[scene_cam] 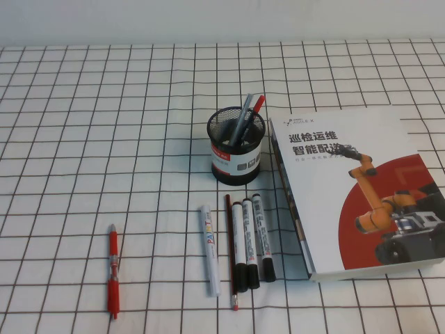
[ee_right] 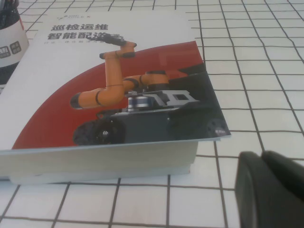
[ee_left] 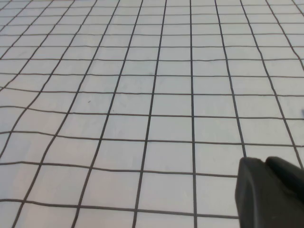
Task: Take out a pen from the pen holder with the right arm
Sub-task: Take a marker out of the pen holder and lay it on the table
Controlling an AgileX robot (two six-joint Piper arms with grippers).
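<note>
A black mesh pen holder stands mid-table, with a grey pen and a red pen sticking out of it. Neither arm appears in the high view. My right gripper shows only in the right wrist view, shut and empty, low over the checked cloth just off the near corner of the book. The pen holder is at the far side of the book from it. My left gripper is shut over bare cloth, with nothing in it.
A thick book with an orange robot arm on its cover lies right of the holder. In front of the holder lie a white marker, a pencil and several black-capped markers. A red pen lies front left.
</note>
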